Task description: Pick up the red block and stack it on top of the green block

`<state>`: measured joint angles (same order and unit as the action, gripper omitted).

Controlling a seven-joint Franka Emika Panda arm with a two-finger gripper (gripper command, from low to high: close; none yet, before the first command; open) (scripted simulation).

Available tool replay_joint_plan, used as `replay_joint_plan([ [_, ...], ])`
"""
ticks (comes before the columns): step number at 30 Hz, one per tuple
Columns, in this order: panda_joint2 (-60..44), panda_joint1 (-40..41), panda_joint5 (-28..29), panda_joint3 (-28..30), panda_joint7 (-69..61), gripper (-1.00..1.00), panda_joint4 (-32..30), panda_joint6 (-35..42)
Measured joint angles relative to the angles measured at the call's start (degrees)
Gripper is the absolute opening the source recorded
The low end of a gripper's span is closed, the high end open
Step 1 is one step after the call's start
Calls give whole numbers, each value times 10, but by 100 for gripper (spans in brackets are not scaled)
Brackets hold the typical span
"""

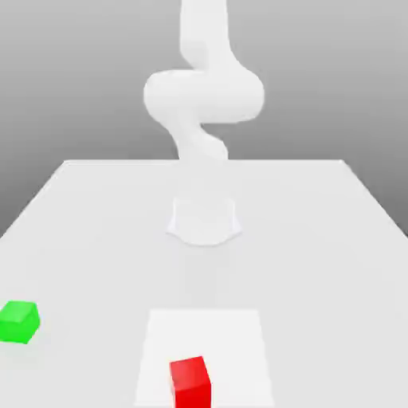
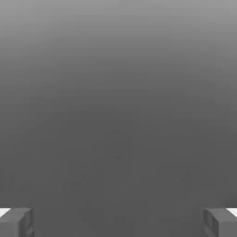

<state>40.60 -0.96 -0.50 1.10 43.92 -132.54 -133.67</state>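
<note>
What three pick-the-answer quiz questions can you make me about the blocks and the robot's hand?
1. Where is the green block on the table?
A. near the exterior view's left edge
B. on top of the red block
C. by the arm's base

2. How many blocks are there?
A. one
B. two
C. four

3. How is the hand right now?
A. shut on the red block
B. shut on the green block
C. open, holding nothing

Answers:
1 A, it sits far out on the exterior view's left.
2 B, just the green one and the red block.
3 C, the hand view shows its fingers wide apart with nothing between them.
</note>
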Motion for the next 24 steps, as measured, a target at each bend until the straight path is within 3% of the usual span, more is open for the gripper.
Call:
replay_joint_plan([
  [24,-501,-36,-33,52,-173,0,-73,-182],
])
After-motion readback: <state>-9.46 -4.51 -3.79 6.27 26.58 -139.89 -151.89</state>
